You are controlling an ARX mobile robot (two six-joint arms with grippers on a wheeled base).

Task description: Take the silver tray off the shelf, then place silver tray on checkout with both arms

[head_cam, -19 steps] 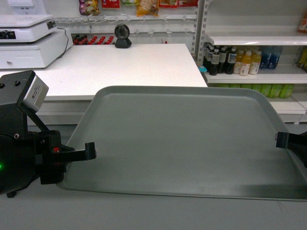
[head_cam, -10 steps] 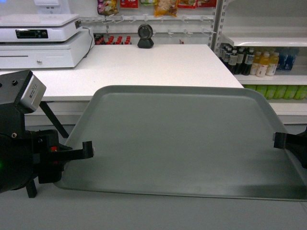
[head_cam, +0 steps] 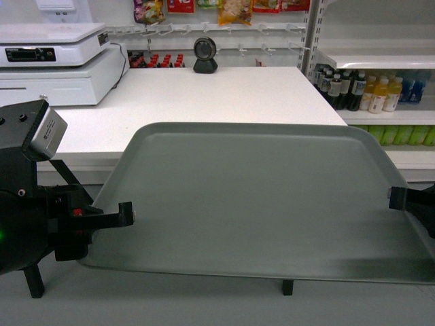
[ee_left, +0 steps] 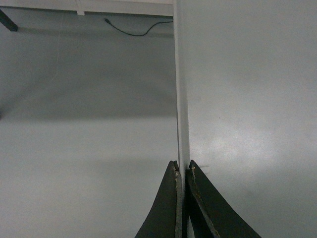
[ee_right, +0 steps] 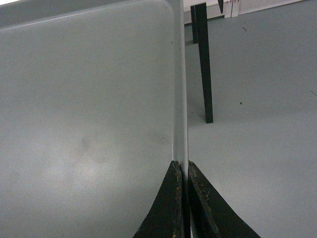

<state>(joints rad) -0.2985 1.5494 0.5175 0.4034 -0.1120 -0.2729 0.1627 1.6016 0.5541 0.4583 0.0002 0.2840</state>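
The silver tray [head_cam: 258, 197] hangs level in the air in front of the checkout [head_cam: 204, 92], filling the lower head view. My left gripper [head_cam: 126, 214] is shut on the tray's left rim. My right gripper [head_cam: 397, 198] is shut on its right rim. In the left wrist view the two black fingers [ee_left: 171, 208] pinch the thin rim [ee_left: 182, 109], with the tray [ee_left: 247, 99] to the right and grey floor to the left. In the right wrist view my right gripper [ee_right: 182, 171] clamps the rim, with the tray [ee_right: 89, 99] to the left. The shelf [head_cam: 380, 58] stands at the right.
A white scale and cash drawer [head_cam: 54, 58] sit on the checkout's far left, with a small black camera [head_cam: 205, 56] at its back edge. Bottled drinks [head_cam: 367, 92] fill the shelf at right. A dark checkout leg [ee_right: 203, 59] stands beside the tray's right edge, over grey floor [ee_left: 89, 124].
The background has shifted slightly right and the checkout looks a little nearer. Dark legs now show below the tray. Both grippers keep the same hold on the tray.
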